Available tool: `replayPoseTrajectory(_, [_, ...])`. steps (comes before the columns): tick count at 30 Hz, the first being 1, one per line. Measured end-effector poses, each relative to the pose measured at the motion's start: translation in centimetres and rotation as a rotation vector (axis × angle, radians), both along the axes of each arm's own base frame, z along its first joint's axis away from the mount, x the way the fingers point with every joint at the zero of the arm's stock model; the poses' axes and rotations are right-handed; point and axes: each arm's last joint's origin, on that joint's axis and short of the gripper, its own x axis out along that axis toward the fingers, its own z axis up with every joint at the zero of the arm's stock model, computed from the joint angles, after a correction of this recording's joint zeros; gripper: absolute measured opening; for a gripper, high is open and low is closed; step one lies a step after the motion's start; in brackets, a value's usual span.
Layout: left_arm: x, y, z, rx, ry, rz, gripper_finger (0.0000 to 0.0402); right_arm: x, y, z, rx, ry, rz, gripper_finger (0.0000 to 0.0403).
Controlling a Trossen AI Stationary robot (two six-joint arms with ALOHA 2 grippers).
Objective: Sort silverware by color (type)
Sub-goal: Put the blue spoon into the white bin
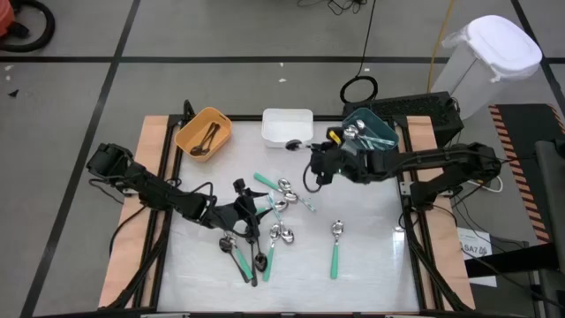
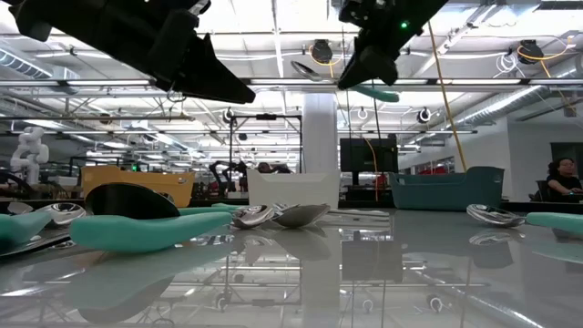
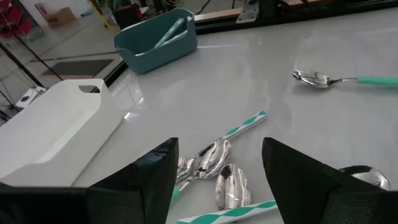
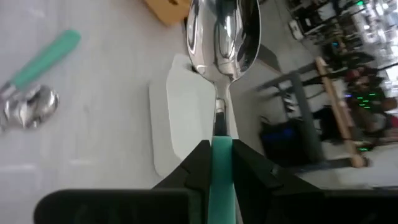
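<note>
Right gripper [image 1: 314, 174] raised above the counter [image 1: 371, 238], at about 12 o'clock from counter centre, just below the white bin [image 1: 287, 127]. Fingers [image 4: 245, 168] clamped on the mint-green handle of a held spoon [image 4: 222, 37]; shiny bowl points forward, clear of the surface. Same spoon seen in the low view [image 2: 314, 71], well above the counter.

Left gripper [image 1: 250, 210] raised over the counter at roughly 8 o'clock from centre, fingers [image 3: 155, 180] spread apart, holding nothing. Between and just beyond them, a cluster of loose spoons [image 3: 211, 163] with bowls close together; two green-and-white striped handles among them.

Loose spoons scattered across the middle of the counter [image 1: 281, 208]. One lone mint-handled spoon [image 1: 335, 247] lies apart at 5 o'clock. Black-handled spoons [image 1: 249, 263] lie at 7 o'clock near the front edge, beside another mint-handled one.

Bins in a row along the 12 o'clock edge: orange bin [image 1: 203, 132] at 11 o'clock with dark-handled spoons inside; white bin in the middle, contents not readable; teal bin [image 1: 371, 128] at 1 o'clock holding spoons with green-and-white striped handles.

Person seated at the far right of the room in the low view [image 2: 565, 178].
</note>
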Motion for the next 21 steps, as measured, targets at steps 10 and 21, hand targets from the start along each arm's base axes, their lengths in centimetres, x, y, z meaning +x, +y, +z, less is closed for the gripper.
replayPoseTrajectory(10, [0.2, 1.3, -0.4, -0.096, -0.003, 0.094, 0.0232, 0.7, -2.7, 0.5, 0.221, -0.201, 0.067, 0.0043])
replayPoseTrajectory(21, [0.4, 0.6, -0.4, -0.106, -0.036, 0.07, 0.0232, 2.7, -4.0, -1.7, 0.195, -0.162, 0.083, 0.0043])
